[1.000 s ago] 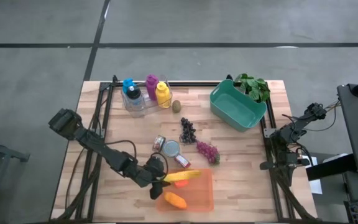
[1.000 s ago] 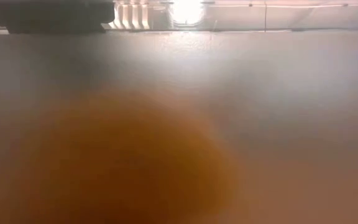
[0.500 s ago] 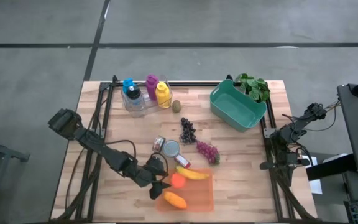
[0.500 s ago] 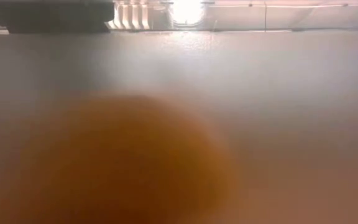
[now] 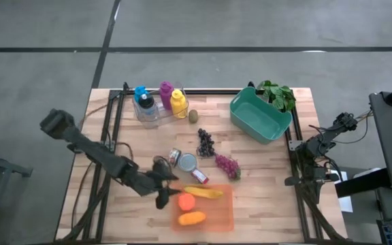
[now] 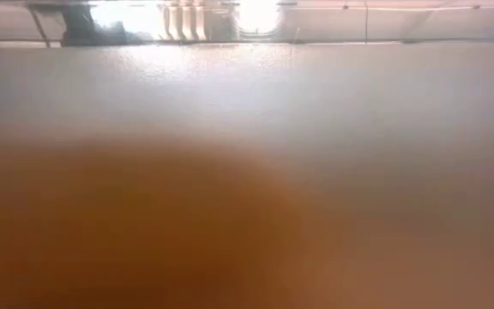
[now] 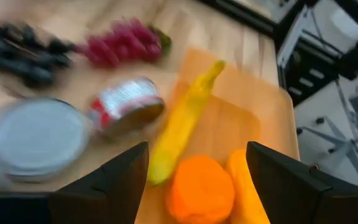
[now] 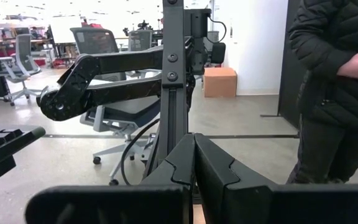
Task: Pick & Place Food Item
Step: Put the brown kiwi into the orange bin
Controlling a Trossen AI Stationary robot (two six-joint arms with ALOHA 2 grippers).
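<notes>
In the high view, the orange tray [image 5: 216,216] sits at the lower centre of the frame and already holds three pieces of food: a round orange fruit [image 5: 186,201] at its left edge, a banana [image 5: 203,193] lying across its top edge, and an elongated orange piece [image 5: 193,218], perhaps a carrot, lower down. The left gripper [image 5: 163,182] hovers just left of the tray, beside the round fruit, with its fingers spread and nothing between them. In the left wrist view the fruit [image 7: 201,189] lies clear of both dark fingers [image 7: 110,180], so it appears to be released and resting in the tray.

That placement looks done. Still out on the table, if they are meant to go in too, are the dark grapes [image 5: 205,142], the red grapes [image 5: 227,165], the small cans [image 5: 187,162] near the middle of the frame, and a kiwi [image 5: 193,116] beside the bottles [image 5: 158,101] at upper left. The teal bin [image 5: 260,116] at upper right holds nothing visible.

The right gripper [image 8: 194,165] is parked off the table's right edge, fingers pressed together and empty. The low view is blocked by an orange blur, so it adds nothing certain.
</notes>
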